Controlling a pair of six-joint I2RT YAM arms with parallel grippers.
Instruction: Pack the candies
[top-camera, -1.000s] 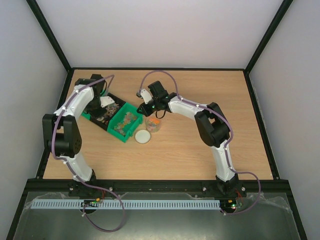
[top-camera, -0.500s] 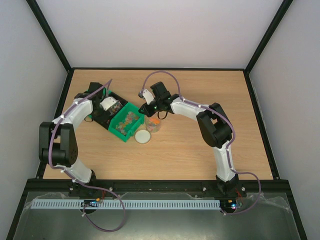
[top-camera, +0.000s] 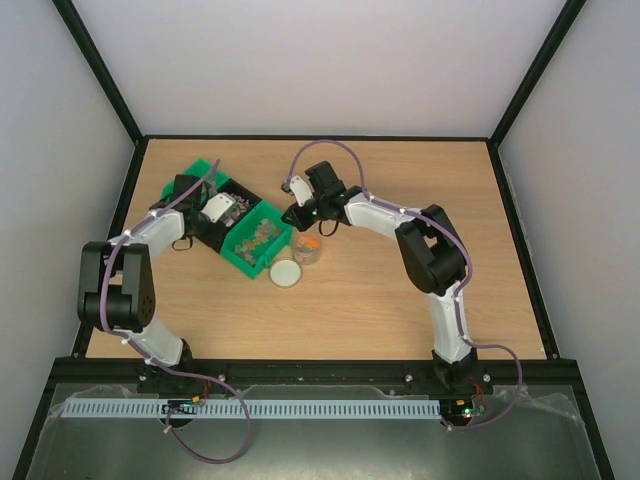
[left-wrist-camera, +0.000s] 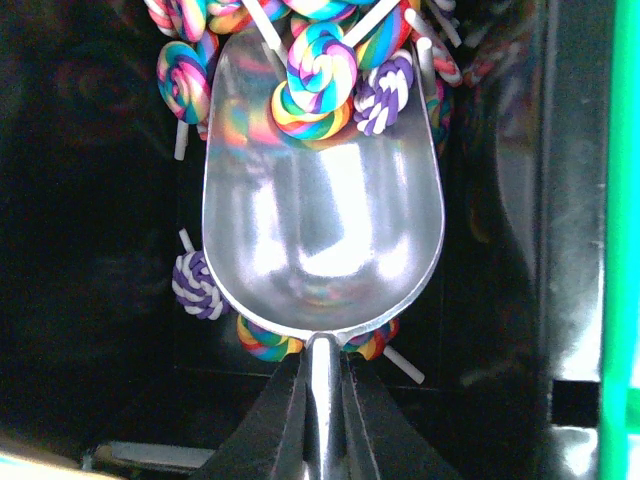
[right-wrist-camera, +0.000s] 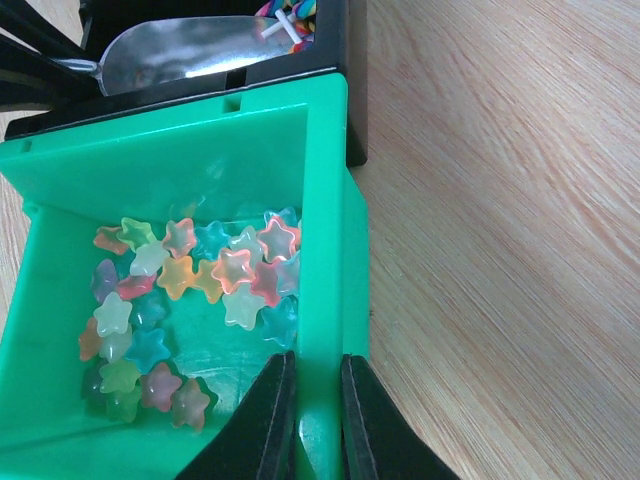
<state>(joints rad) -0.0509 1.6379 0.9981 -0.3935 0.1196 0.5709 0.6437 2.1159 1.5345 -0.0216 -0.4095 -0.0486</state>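
The table (top-camera: 370, 310) is open rightward; jar (top-camera: 307, 249), lid (top-camera: 285, 273), green bin (top-camera: 256, 245) block centre-left.

— What can't you see at your left hand (left-wrist-camera: 320, 365)?
— The scoop (left-wrist-camera: 320, 220) handle disappears between its fingers (left-wrist-camera: 270, 430), and those run off the bottom edge. The lollipops (left-wrist-camera: 315, 75) beyond the hand are cropped at the top; others lie half hidden under the bowl.
— And at your right hand (right-wrist-camera: 317, 360)?
— Its fingers leave the bottom edge too. The green bin (right-wrist-camera: 180, 150) it pinches is cut off left and below. From above, you can't tell what fills the jar (top-camera: 307, 247) beside it: too small.
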